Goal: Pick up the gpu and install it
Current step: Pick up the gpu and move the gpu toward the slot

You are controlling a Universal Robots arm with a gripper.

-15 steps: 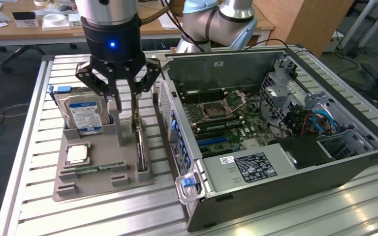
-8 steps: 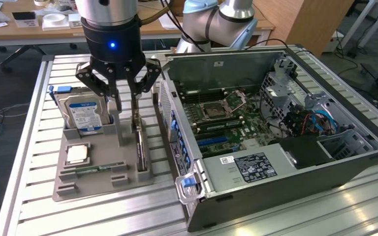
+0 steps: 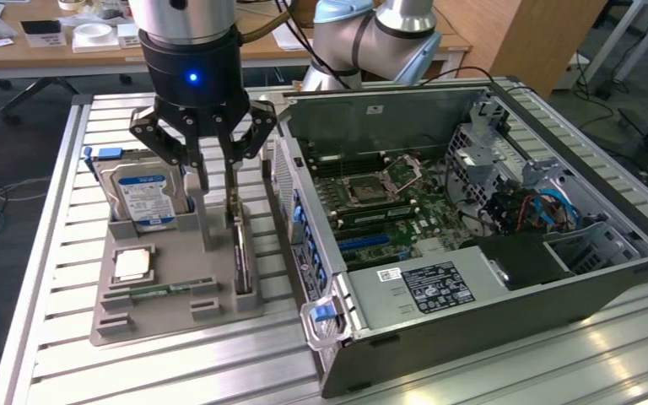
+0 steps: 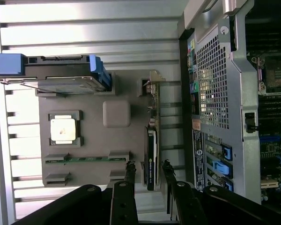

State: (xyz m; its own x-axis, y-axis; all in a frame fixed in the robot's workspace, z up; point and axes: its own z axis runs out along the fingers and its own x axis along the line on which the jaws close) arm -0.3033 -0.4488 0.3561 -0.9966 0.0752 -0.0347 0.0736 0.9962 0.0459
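Room: lab space with wooden desks at the far side and a slatted aluminium table [image 3: 504, 371] carrying the work.
Case: an open desktop computer case [image 3: 594, 287] lies on its side at the exterior view's right, its motherboard [image 3: 386, 198] exposed and facing up.
Fixture: a grey parts tray [image 3: 178, 312] sits just beside the case, on the exterior view's left.
Other parts: a hard drive [image 3: 144, 198] with a blue label stands upright at the tray's far end. A CPU [image 3: 132, 264] and a RAM stick [image 3: 166, 289] lie nearer.
Task thing: the gpu [image 3: 242, 257] stands on its long edge in a slot along the side of the tray nearest the case. It has not been lifted or installed.
Jaws: apart, hanging over the far part of the tray. In the wrist view one fingertip [image 4: 129, 171] lies on each side of the gpu [image 4: 151, 161], which runs through the gap.
Contact: I cannot tell whether any finger touches the card.
Step in hand: lining up for the pick, by my reading. Nothing is held.
What the grasp calls for: a square straddle of the thin upper edge, well centred, since the card is narrow, the case wall is near, and a skewed grip could tilt it in its slot.
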